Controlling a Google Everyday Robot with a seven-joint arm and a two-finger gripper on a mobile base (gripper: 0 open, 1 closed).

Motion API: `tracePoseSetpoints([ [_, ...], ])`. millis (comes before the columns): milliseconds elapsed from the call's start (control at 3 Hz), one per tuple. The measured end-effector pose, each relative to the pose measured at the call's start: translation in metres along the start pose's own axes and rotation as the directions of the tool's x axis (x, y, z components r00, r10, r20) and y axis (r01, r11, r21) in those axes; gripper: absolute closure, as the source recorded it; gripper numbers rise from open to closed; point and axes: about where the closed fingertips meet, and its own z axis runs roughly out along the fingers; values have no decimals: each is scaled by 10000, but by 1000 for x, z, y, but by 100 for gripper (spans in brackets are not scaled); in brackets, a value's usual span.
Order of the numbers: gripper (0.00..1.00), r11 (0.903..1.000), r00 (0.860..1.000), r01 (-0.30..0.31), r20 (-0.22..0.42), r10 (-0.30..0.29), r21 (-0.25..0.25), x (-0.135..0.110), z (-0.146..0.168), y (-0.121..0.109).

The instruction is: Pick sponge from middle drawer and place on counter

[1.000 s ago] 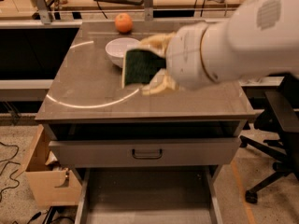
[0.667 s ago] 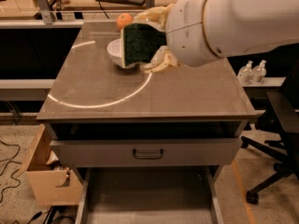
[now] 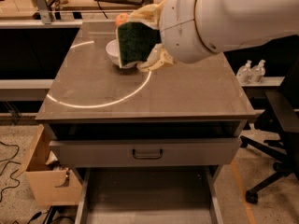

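The sponge (image 3: 134, 43) shows its dark green scrub face and is held upright in my gripper (image 3: 145, 37), whose cream fingers (image 3: 157, 61) close on it from above and below. It hangs above the counter (image 3: 187, 92), just in front of a white bowl (image 3: 112, 51) and inside the thin white arc. The big white arm reaches in from the upper right. The middle drawer (image 3: 147, 195) is pulled out at the bottom of the view, and its flat grey floor is bare.
An orange (image 3: 121, 18) sits behind the bowl, mostly hidden by the sponge. A shut drawer front with a dark handle (image 3: 147, 153) lies under the counter. A cardboard box (image 3: 46, 181) stands at the lower left. An office chair (image 3: 275, 125) and bottles (image 3: 252, 71) are at the right.
My gripper has carried the sponge up and toward the back of the counter, so that it now covers part of the bowl and the orange.
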Motion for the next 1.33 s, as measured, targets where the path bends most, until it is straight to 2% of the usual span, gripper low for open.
tracePoseSetpoints([
  [333,100,9977,9955,513,-776,-546,-440,43,2,-6],
  [667,100,9937,9897,375,-1338,-516,-1058,109,8,-12],
  [1000,100,9839,9890,-727,-1391,500,-1631,173,17,-4],
  [1333,100,9623,9782,-1954,-1087,1772,-1891,209,28,14],
])
